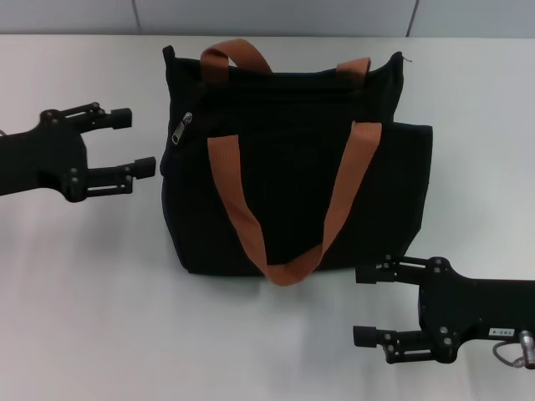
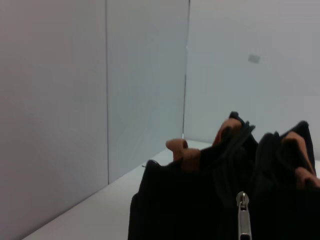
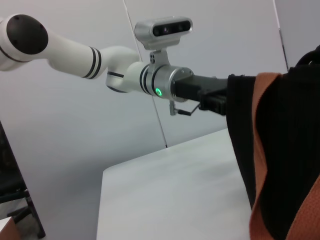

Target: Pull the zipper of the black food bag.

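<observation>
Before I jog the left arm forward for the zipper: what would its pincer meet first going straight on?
The left pincer, open, points at the black food bag. It would likely meet the bag's side just beside the zipper, though depth is hard to judge.

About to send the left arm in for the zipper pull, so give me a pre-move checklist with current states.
1. Zipper in view, at the black food bag end facing the left gripper: ok.
2. Left gripper open, empty: ok.
3. Left gripper on the tab: not ok, short of the bag.
4. Right gripper bracing the bag: not ok, open near its front corner, apart.
5. Strap off the tab: ok.
</observation>
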You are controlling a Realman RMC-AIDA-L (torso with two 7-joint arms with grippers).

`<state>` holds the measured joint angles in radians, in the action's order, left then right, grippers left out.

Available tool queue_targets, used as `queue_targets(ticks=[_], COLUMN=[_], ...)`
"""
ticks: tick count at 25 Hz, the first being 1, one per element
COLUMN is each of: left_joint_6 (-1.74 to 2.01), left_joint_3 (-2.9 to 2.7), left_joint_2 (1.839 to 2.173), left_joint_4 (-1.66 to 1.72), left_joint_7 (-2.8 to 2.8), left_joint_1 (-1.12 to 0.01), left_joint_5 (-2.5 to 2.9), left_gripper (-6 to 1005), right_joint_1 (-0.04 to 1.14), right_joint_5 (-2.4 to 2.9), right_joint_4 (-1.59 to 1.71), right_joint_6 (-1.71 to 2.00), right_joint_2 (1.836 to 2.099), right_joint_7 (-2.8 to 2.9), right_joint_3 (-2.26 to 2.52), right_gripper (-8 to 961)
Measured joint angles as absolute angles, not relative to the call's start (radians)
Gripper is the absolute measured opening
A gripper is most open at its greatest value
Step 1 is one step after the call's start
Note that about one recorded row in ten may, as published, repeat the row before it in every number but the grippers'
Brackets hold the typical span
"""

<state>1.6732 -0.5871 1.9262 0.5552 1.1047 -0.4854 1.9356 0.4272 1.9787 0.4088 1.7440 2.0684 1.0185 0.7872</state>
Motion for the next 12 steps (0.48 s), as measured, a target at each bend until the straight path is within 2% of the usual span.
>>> queue_targets(ticks=[4,12], left_joint_6=[1.627,1.567], left_joint_3=[-0.589,-0.6], left_joint_2=[1.954,1.974], left_joint_4=[0.553,0.55], left_joint_7=[1.067,1.054], left_joint_1=[-0.505,-0.535], left_joint_5=[1.95,1.96], left_gripper=[798,795], right_joint_1=[0.428,0.427], right_joint_5=[1.979,1.979], right_joint_4=[0.409,0.408], right_joint_6=[1.745,1.747], right_joint_2=[2.068,2.068], right_joint_7=[1.019,1.027], right_joint_3=[0.782,0.781], right_gripper=[802,802])
